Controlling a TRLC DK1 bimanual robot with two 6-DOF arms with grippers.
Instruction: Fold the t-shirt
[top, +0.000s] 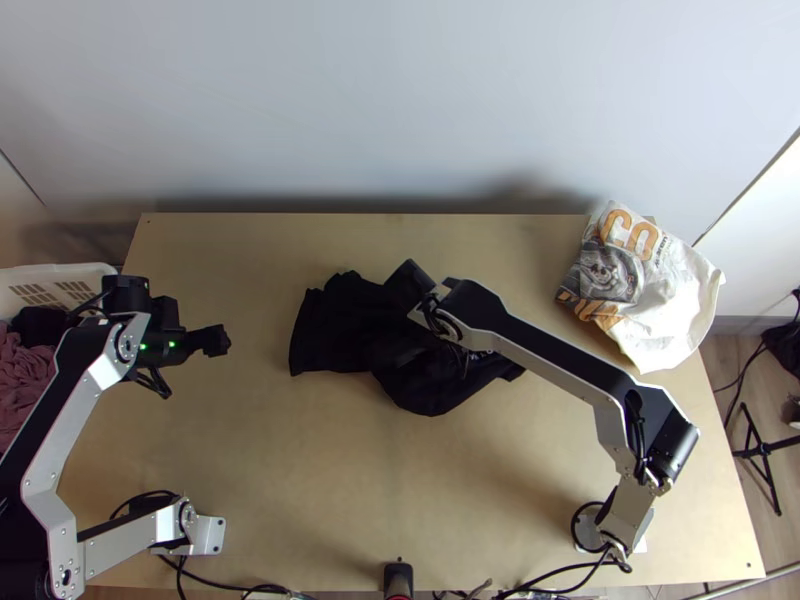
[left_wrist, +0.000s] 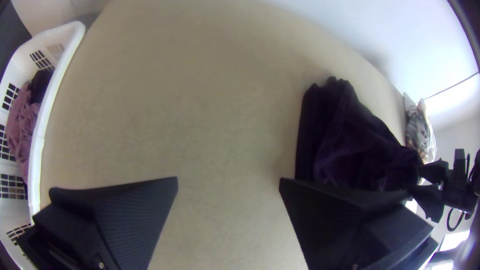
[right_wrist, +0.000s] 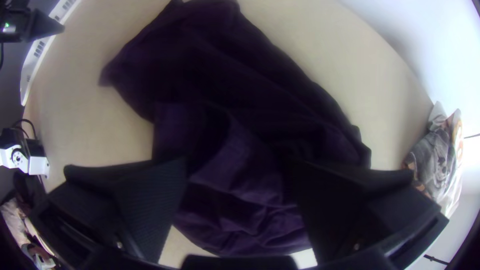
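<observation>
T-shirt (top: 330, 335) bunched on wooden table (top: 300, 470) by wall (top: 400, 100); left gripper (top: 222, 341), right gripper (top: 403, 318): jaws spread.

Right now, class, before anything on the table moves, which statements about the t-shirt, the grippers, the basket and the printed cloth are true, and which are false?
1. The dark t-shirt lies bunched on the table. True.
2. The left gripper is open. True.
3. Pink cloth lies in the white basket. True.
4. The right gripper is over the basket. False: it is over the t-shirt.
5. The printed cloth covers the t-shirt. False: it lies apart from it.
</observation>
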